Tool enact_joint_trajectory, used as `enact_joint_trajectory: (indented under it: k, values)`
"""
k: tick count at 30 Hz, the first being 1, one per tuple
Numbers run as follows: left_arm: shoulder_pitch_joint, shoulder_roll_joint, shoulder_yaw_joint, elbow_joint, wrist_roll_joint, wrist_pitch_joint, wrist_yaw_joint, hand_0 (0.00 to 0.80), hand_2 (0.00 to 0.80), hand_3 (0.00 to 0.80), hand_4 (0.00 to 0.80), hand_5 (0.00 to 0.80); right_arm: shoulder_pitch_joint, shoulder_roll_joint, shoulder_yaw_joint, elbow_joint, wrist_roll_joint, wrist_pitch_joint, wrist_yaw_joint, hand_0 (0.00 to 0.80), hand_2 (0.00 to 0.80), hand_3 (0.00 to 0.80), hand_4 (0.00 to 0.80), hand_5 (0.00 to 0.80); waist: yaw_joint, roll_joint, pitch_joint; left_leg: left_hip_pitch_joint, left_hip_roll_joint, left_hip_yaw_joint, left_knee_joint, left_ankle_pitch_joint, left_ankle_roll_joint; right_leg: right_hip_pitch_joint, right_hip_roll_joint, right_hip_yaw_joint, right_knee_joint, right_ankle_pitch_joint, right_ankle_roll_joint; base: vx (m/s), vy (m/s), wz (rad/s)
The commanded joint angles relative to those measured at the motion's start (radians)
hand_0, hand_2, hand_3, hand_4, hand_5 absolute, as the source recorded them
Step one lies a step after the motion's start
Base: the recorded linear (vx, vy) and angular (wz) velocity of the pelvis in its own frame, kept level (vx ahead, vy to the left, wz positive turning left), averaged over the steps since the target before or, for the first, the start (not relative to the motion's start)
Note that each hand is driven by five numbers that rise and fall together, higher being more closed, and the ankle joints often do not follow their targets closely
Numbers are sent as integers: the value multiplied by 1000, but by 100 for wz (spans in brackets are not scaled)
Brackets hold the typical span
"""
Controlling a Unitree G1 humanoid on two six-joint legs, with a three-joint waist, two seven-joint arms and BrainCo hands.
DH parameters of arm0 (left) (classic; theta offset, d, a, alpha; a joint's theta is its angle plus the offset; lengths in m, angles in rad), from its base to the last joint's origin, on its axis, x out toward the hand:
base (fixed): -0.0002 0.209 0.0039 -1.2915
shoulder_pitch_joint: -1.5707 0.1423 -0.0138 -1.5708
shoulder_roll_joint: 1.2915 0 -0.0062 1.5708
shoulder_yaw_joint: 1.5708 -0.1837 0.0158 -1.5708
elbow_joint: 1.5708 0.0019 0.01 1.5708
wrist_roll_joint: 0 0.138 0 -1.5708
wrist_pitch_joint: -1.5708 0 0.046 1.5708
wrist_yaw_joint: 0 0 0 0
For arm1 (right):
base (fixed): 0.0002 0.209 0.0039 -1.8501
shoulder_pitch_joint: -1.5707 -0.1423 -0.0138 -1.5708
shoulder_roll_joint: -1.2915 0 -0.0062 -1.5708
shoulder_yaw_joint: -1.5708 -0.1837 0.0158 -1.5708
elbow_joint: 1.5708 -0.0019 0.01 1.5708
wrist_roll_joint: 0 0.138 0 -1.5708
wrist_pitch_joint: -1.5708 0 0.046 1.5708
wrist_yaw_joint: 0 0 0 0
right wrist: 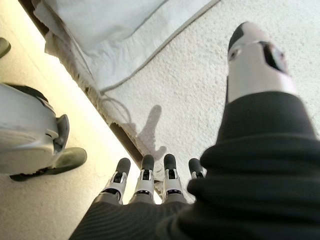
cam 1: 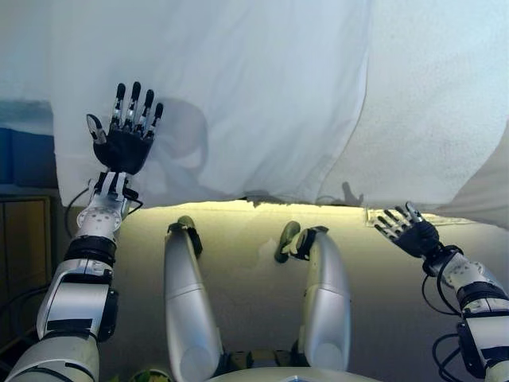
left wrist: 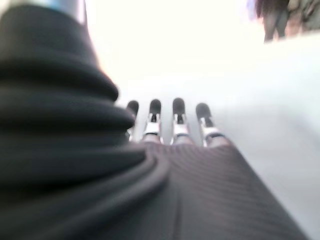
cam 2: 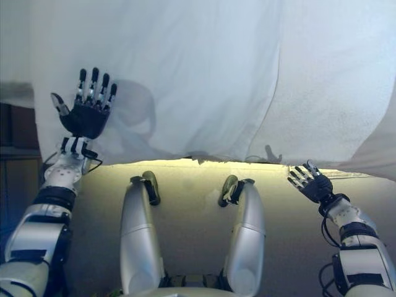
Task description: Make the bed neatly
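Head view: my left hand (cam 1: 123, 143) is up w/ fingers spread straight, holding nothing, over the white sheet (cam 1: 238, 95) lying on the bed; my right hand (cam 1: 409, 231) is open too, near the bed edge. R wrist view: fingers (right wrist: 145, 182) straight, above the floor by the textured white cover (right wrist: 210, 90).

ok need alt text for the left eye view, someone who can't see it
Seen from above, the robot's left hand is raised open against a smooth white sheet draped over the bed's edge. Its right hand hangs open lower, at the edge of a textured white blanket beside the sheet, holding nothing.
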Motion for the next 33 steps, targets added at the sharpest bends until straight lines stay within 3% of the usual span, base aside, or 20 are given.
enact_joint_trajectory:
  k: [1,8,13,22,33]
  values:
    - [-46,45,26,88,-91,-16,92,0,0,0,0,0,-4,-41,-32,41,48,-37,8,0,0,0,0,0,0,-19,-5,9,-12,37,-28,-62,32,-8,-44,2,-14,52,71,0,0,0]
    - [-41,78,60,222,-124,40,208,0,0,0,0,0,-67,-84,-28,47,48,-24,-2,0,0,0,0,0,1,-9,-5,-23,-5,38,2,-63,27,-30,-58,2,4,45,69,-20,26,-2]
    - [-1,99,99,251,-169,30,236,0,0,0,0,0,-75,-96,-33,41,44,-46,-1,0,0,0,0,0,7,-2,-5,-31,-3,41,-9,-53,21,-37,-65,3,-3,47,71,-39,23,0]
    - [45,169,174,281,-200,17,260,0,0,0,0,0,-74,-138,-58,49,59,-52,0,0,0,0,0,0,9,19,-5,-17,-4,54,-43,-36,8,-28,-66,11,-25,50,72,-54,8,3]
    - [115,184,245,346,-192,67,226,0,0,0,0,0,-95,-141,-45,69,79,-51,61,0,0,0,0,0,2,64,-28,100,-9,105,-138,-10,-16,75,-56,15,-97,40,64,-51,-19,3]
